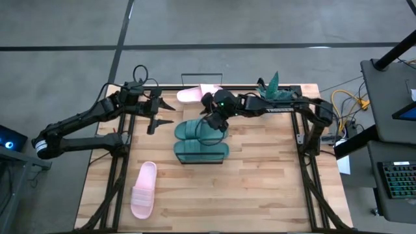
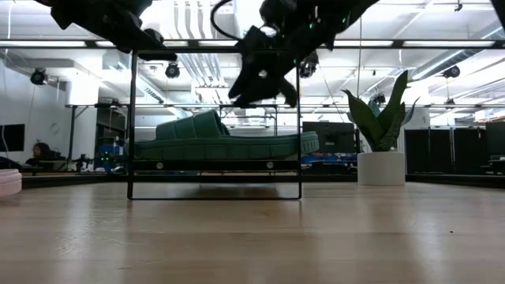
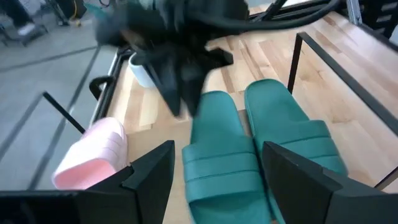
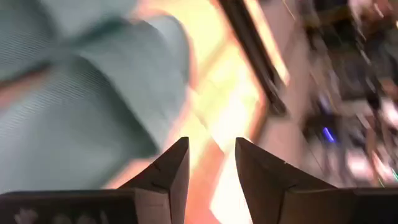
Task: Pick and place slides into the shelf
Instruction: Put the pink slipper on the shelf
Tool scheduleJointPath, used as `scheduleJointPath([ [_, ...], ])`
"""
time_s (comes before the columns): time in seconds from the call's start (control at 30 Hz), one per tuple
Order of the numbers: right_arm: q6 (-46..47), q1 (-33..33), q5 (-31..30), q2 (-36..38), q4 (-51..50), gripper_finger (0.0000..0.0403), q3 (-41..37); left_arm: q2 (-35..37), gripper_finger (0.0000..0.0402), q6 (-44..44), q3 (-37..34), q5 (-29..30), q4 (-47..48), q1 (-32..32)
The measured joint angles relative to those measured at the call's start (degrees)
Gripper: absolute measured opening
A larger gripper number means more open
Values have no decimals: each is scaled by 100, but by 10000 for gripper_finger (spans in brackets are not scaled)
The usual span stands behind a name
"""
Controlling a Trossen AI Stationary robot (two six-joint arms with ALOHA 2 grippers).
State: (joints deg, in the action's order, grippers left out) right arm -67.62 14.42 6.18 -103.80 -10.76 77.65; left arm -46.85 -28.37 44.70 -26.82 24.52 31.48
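Observation:
Two dark teal slides [image 1: 198,130] [image 1: 201,153] lie side by side, soles down, on the shelf's light-wood board; the low view shows one teal slide [image 2: 221,142] inside the shelf's black frame [image 2: 131,118]. One pink slide [image 1: 144,188] lies flat near the table's near-left corner. The other pink slide [image 1: 190,95] lies by the far edge. My right gripper [image 1: 218,123] [image 4: 211,144] hovers open above the farther teal slide's right end. My left gripper [image 1: 156,116] [image 3: 217,149] is open, left of the teal slides [image 3: 217,165] and pointing at them.
A small teal potted plant [image 1: 275,88] [image 2: 380,150] stands at the table's far right. The shelf's thin black posts [image 3: 295,62] rise around the teal slides. Black rails run along the table's left and right sides. Bare wood [image 1: 260,188] lies in the near right part.

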Motion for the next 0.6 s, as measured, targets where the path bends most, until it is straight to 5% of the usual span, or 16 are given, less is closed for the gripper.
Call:
scheduleJointPath([
  [0.13,523,-79,-864,439,-122,116,-2,1,226,922,0,80,6,1],
  [0.6,1661,-76,-884,2250,-529,111,-4,-156,226,4631,9,136,1649,-638],
])
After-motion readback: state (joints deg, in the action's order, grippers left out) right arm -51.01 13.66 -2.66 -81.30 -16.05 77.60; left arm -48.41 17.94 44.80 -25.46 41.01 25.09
